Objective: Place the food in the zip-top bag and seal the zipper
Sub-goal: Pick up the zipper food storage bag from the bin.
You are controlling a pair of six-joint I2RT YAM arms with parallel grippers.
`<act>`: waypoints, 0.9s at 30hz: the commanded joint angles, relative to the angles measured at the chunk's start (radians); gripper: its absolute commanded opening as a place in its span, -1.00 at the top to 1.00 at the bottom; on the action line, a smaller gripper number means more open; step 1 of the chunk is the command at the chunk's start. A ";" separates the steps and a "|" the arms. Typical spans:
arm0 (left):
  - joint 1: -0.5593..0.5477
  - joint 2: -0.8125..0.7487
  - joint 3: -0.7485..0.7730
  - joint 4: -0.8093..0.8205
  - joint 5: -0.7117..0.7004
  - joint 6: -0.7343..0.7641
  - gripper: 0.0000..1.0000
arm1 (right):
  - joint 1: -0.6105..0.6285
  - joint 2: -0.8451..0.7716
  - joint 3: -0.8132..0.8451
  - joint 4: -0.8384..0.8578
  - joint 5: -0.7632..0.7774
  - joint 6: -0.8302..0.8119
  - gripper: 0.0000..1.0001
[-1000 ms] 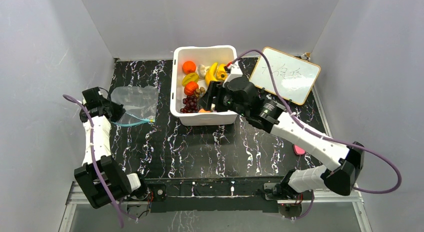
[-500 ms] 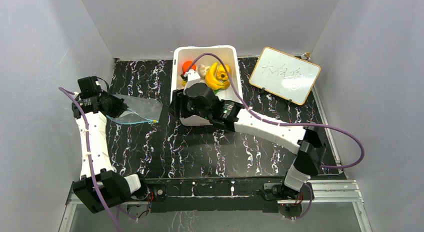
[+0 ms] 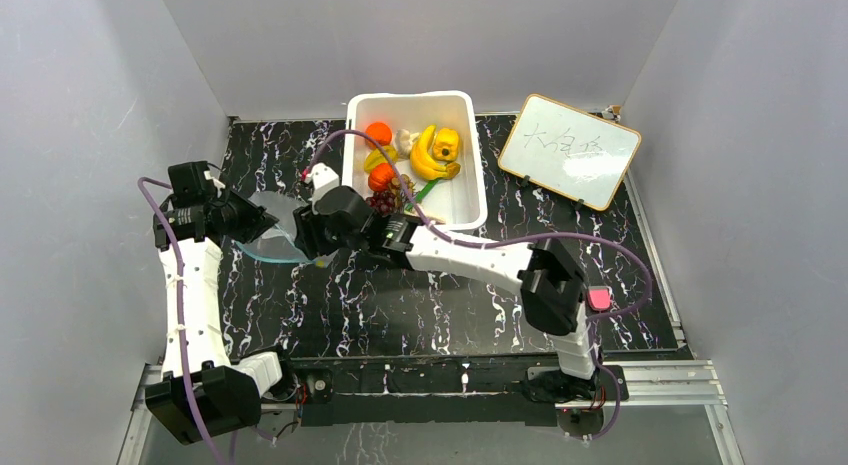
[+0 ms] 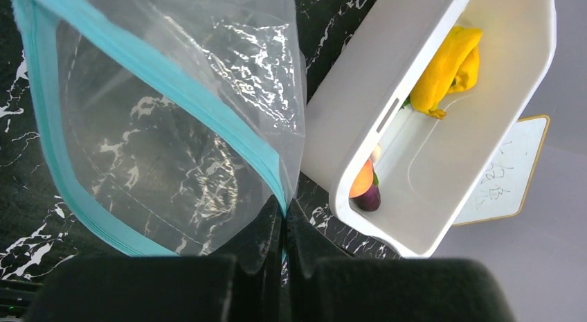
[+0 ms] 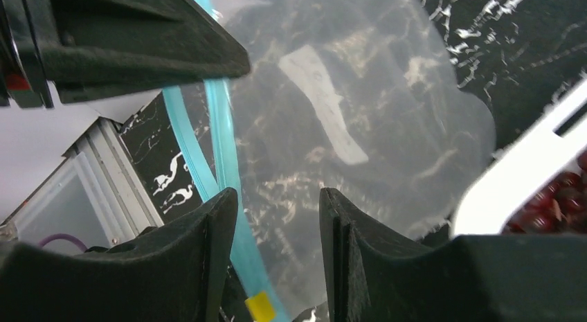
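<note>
The clear zip-top bag (image 3: 272,225) lies on the black marbled table left of the white tub (image 3: 470,190). My left gripper (image 3: 256,220) is shut on the bag's mouth edge at the teal zipper (image 4: 208,121), holding the mouth lifted open; the pinch shows in the left wrist view (image 4: 284,218). My right gripper (image 3: 306,233) is open and empty just above the bag (image 5: 360,93), with the zipper (image 5: 221,149) running by its left finger. The food sits in the tub: oranges (image 3: 378,133), bananas (image 3: 428,157), yellow pepper (image 3: 447,143), grapes (image 3: 382,200), garlic (image 3: 403,140).
A whiteboard (image 3: 570,150) leans at the back right. A small pink object (image 3: 598,299) lies on the table by the right arm's elbow. Grey walls close in on the left, back and right. The tub's rim (image 5: 512,183) is close to the right gripper.
My right gripper has left the tub and swung left across the table to the bag's mouth. My left gripper has shifted right and raised the bag's edge.
</note>
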 commanded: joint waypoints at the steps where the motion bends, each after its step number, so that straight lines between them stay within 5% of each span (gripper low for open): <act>1: -0.006 -0.030 -0.004 0.001 0.060 0.028 1.00 | 0.003 0.060 0.161 0.013 -0.051 -0.037 0.09; 27: -0.021 -0.027 0.015 -0.005 0.019 0.043 1.00 | 0.029 0.106 0.261 -0.051 -0.017 0.001 -0.07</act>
